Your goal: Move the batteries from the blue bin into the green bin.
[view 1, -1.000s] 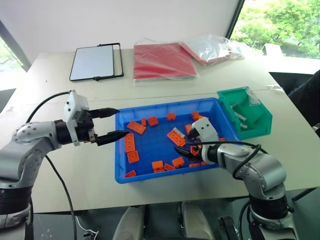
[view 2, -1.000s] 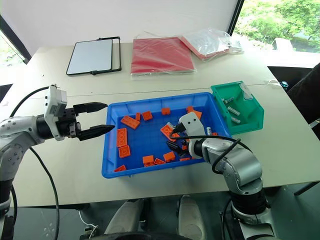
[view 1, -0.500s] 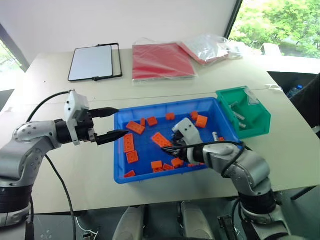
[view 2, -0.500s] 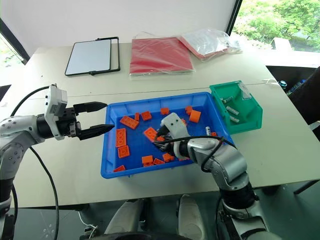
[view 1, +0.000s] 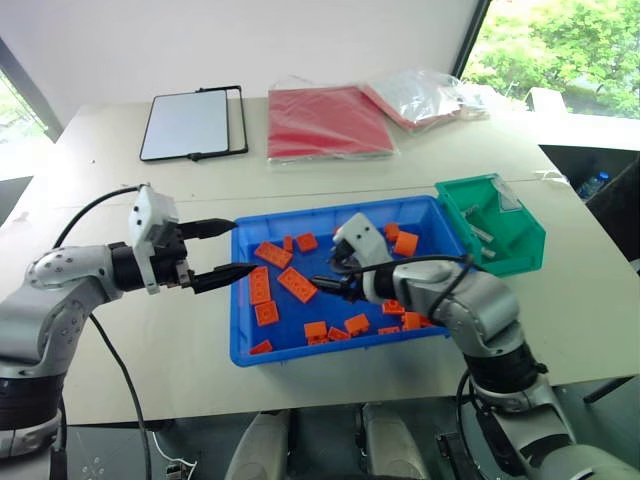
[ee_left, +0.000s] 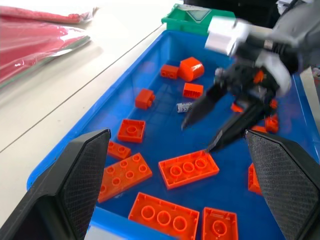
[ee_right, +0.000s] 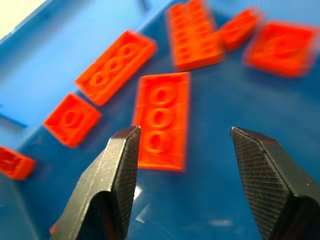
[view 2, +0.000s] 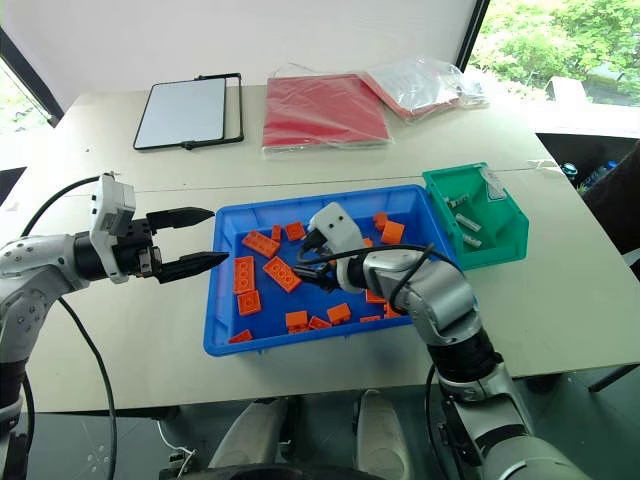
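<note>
The right hand (view 1: 328, 281) hangs released and empty over bricks (view 1: 298, 284) in the blue bin (view 1: 330, 355); closing here risks grasping a brick, since the battery (ee_left: 184, 106) lies apart. The left hand (view 1: 228, 249) is released.

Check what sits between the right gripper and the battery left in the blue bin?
Bare blue floor; left wrist view shows battery just behind right gripper, nothing between. Orange bricks lie to the sides.

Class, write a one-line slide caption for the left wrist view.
Open right gripper hovers empty over orange bricks in the blue bin, a battery just beyond it.
</note>
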### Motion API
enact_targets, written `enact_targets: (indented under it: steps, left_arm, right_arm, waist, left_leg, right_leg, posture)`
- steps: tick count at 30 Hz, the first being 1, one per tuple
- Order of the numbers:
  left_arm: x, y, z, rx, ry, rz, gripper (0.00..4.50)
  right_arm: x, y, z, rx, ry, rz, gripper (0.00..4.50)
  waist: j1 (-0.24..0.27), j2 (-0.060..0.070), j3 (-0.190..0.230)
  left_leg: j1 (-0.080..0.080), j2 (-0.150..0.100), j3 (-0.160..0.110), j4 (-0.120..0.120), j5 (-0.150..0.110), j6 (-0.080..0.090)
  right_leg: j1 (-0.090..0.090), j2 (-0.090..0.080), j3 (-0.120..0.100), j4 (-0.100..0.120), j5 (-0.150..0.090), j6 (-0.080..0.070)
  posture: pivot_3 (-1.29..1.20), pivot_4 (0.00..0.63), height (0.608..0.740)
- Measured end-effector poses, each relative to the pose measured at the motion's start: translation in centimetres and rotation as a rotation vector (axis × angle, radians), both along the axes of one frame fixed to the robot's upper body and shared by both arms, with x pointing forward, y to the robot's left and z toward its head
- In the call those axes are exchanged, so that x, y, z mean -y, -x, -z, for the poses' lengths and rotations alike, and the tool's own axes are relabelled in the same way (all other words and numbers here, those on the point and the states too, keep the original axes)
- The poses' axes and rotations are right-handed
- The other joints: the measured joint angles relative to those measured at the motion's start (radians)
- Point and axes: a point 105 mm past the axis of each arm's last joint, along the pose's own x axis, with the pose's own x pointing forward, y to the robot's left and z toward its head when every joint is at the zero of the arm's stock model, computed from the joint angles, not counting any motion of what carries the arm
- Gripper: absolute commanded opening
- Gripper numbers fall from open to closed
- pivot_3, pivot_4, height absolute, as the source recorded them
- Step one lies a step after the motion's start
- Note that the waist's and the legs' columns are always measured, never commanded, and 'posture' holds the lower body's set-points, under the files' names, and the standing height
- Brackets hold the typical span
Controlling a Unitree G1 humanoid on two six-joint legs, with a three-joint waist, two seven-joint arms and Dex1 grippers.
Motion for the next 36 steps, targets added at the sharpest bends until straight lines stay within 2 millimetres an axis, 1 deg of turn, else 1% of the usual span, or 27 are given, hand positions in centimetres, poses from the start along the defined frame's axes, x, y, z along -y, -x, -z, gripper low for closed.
enact_targets:
  steps: [2,4,7,10,12,14,15,16,18,19,20,22,25,26,27,28,29,30,31,32,34,35,36]
  left_arm:
    - [0.0,0.0,0.0,0.002,-0.001,-0.002,4.50]
    - [0.1,-0.1,-0.1,0.004,-0.001,0.000,4.50]
    - [0.2,-0.1,-0.3,0.014,0.000,0.007,4.50]
    - [0.4,-0.2,-0.5,0.017,-0.001,0.018,4.50]
    - [0.7,-0.2,-0.6,0.020,-0.001,0.028,4.50]
    - [0.8,-0.3,-0.7,0.025,0.000,0.032,4.50]
    - [0.8,-0.3,-0.7,0.024,0.000,0.032,4.50]
    - [0.8,-0.3,-0.7,0.024,0.001,0.033,4.50]
    - [0.8,-0.3,-0.7,0.023,0.001,0.035,4.50]
    - [0.9,-0.2,-0.6,0.021,0.001,0.037,4.50]
    - [0.9,-0.2,-0.6,0.019,0.002,0.039,4.50]
    - [1.0,-0.2,-0.6,0.017,0.006,0.042,4.50]
    - [1.2,-0.2,-0.5,0.014,0.023,0.053,4.50]
    - [1.4,-0.1,-0.5,0.010,0.029,0.059,4.50]
    - [1.5,-0.1,-0.4,0.007,0.036,0.064,4.50]
    - [1.7,0.0,-0.4,0.007,0.042,0.071,4.50]
    - [1.9,0.2,-0.3,0.000,0.049,0.081,4.50]
    - [2.0,0.4,-0.2,-0.008,0.052,0.088,4.50]
    - [2.1,0.5,0.0,-0.013,0.053,0.091,4.50]
    - [2.3,0.6,0.1,-0.018,0.056,0.095,4.50]
    - [2.7,0.7,0.6,-0.033,0.065,0.109,4.50]
    - [2.9,0.7,0.7,-0.040,0.069,0.117,4.50]
    - [3.2,0.7,0.9,-0.044,0.075,0.125,4.50]
  right_arm:
    - [1.2,-0.1,-0.7,0.035,0.020,0.037,2.99]
    - [1.8,-0.1,-0.7,0.040,0.028,0.065,2.99]
    - [2.5,-0.1,0.2,0.023,0.046,0.093,2.99]
    - [2.9,-0.6,1.0,0.024,0.064,0.112,2.99]
    - [3.1,-0.9,1.8,0.022,0.084,0.121,2.99]
    - [3.7,-1.2,3.1,0.019,0.126,0.134,2.99]
    - [3.8,-1.4,3.2,0.036,0.129,0.133,2.99]
    - [4.0,-1.6,3.3,0.051,0.134,0.137,2.76]
    - [4.2,-1.8,3.4,0.069,0.138,0.139,2.15]
    - [4.3,-1.8,3.4,0.075,0.140,0.140,1.71]
    - [4.5,-1.9,3.4,0.085,0.145,0.142,1.13]
    - [4.6,-2.0,3.4,0.091,0.147,0.141,0.13]
    - [4.5,-1.4,3.2,0.059,0.111,0.136,0.09]
    - [4.6,-1.0,2.5,0.039,0.071,0.139,0.09]
    - [4.8,-0.8,1.4,0.046,0.034,0.144,0.09]
    - [5.6,-0.8,-0.2,0.063,-0.003,0.168,0.09]
    - [6.8,-1.0,-1.8,0.093,-0.025,0.210,0.09]
    - [8.6,-1.4,-3.4,0.131,-0.030,0.273,0.09]
    - [10.3,-1.6,-4.5,0.159,-0.023,0.329,0.09]
    - [12.7,-1.7,-5.6,0.191,0.008,0.401,0.09]
    - [17.0,-1.7,-7.0,0.233,0.059,0.541,0.09]
    - [18.5,-1.7,-7.2,0.236,0.073,0.592,0.09]
    - [19.6,-1.7,-7.1,0.234,0.085,0.623,0.59]
  waist:
    - [0.000,0.000,0.000]
    - [-0.001,0.000,0.000]
    - [-0.002,0.000,0.000]
    - [-0.002,0.000,0.000]
    - [-0.002,0.000,0.000]
    - [-0.001,0.000,0.000]
    - [-0.001,0.000,0.000]
    - [-0.001,-0.001,0.000]
    - [-0.001,-0.001,0.000]
    - [-0.001,-0.001,0.000]
    - [-0.001,-0.001,0.000]
    - [-0.001,-0.001,0.000]
    - [-0.001,0.000,0.000]
    - [0.000,0.000,0.000]
    - [0.000,0.000,0.000]
    - [0.001,0.000,0.000]
    - [0.003,0.000,0.000]
    - [0.005,0.000,0.000]
    - [0.007,0.000,0.000]
    - [0.012,0.000,0.000]
    - [0.019,0.000,0.000]
    - [0.020,0.000,0.000]
    - [0.021,0.000,0.000]
  left_leg:
    - [0.000,0.000,0.000,0.000,0.000,0.000]
    - [0.000,0.000,0.000,0.000,0.000,0.000]
    - [0.000,0.000,0.000,0.000,0.000,0.000]
    - [0.000,0.000,0.000,0.000,0.000,0.000]
    - [0.000,0.000,0.000,0.000,0.000,0.000]
    - [0.000,0.000,0.001,0.000,0.000,0.000]
    - [0.000,0.000,0.001,0.000,0.000,0.000]
    - [0.000,0.000,0.001,0.000,0.000,0.000]
    - [0.001,0.000,0.000,0.000,0.000,0.000]
    - [0.001,0.000,0.000,0.000,0.000,0.000]
    - [0.001,0.000,0.000,0.000,0.000,0.000]
    - [0.001,0.000,0.000,0.001,0.000,0.000]
    - [0.000,0.000,0.000,0.001,0.000,0.000]
    - [0.000,0.000,0.000,0.001,0.000,0.000]
    - [0.000,0.000,0.000,0.001,0.000,0.000]
    - [-0.001,0.000,0.000,0.002,0.000,0.000]
    - [-0.001,0.000,0.000,0.002,0.000,0.000]
    - [-0.001,0.000,0.000,0.003,0.000,0.000]
    - [-0.001,0.000,0.000,0.003,0.000,0.000]
    - [-0.001,-0.001,0.000,0.003,0.000,0.000]
    - [-0.001,0.000,0.000,0.003,0.000,0.000]
    - [-0.001,0.000,0.001,0.003,0.000,0.000]
    - [-0.001,0.000,0.001,0.003,0.000,0.000]
  right_leg:
    - [0.000,0.000,0.000,0.000,0.000,0.000]
    - [0.000,0.000,0.000,0.000,0.000,0.000]
    - [0.000,0.000,0.000,0.000,0.000,0.000]
    - [0.000,0.000,0.000,0.000,0.000,0.000]
    - [0.000,0.000,0.000,0.000,0.000,0.000]
    - [0.000,0.000,0.000,0.000,0.000,0.000]
    - [0.000,0.000,0.000,0.000,0.000,0.000]
    - [0.001,0.000,0.000,0.000,0.000,0.000]
    - [0.001,0.000,0.000,0.000,0.000,0.000]
    - [0.001,0.000,0.000,0.000,0.000,0.000]
    - [0.001,0.000,0.000,0.000,0.000,0.000]
    - [0.001,0.000,0.000,0.000,0.000,0.000]
    - [0.001,0.000,0.000,0.000,0.000,0.000]
    - [0.001,0.000,0.000,0.000,0.000,0.000]
    - [0.001,0.000,0.000,0.000,0.000,0.000]
    - [0.001,0.000,0.000,0.000,0.000,0.000]
    - [0.001,0.000,0.000,0.000,0.000,0.000]
    - [0.002,0.000,0.000,0.000,0.000,0.000]
    - [0.002,0.000,0.000,-0.001,0.000,0.000]
    - [0.002,0.000,0.000,-0.001,0.000,0.000]
    - [0.003,0.000,0.000,-0.002,0.000,0.000]
    - [0.003,0.000,0.000,-0.002,0.000,0.000]
    - [0.003,0.000,0.000,-0.002,0.000,0.000]
  posture:
    - [0.00,0.150,0.731]
    - [0.00,0.150,0.731]
    - [0.00,0.150,0.731]
    - [0.00,0.150,0.731]
    - [0.00,0.150,0.731]
    - [0.00,0.150,0.731]
    - [0.00,0.150,0.731]
    - [0.00,0.150,0.731]
    - [0.00,0.150,0.731]
    - [0.00,0.150,0.731]
    - [0.00,0.150,0.731]
    - [0.00,0.150,0.731]
    - [0.00,0.150,0.731]
    - [0.00,0.150,0.731]
    - [0.00,0.150,0.731]
    - [0.00,0.150,0.731]
    - [0.00,0.150,0.731]
    - [0.00,0.150,0.731]
    - [0.00,0.150,0.731]
    - [0.00,0.150,0.731]
    - [0.00,0.150,0.731]
    - [0.00,0.150,0.731]
    - [0.00,0.150,0.731]
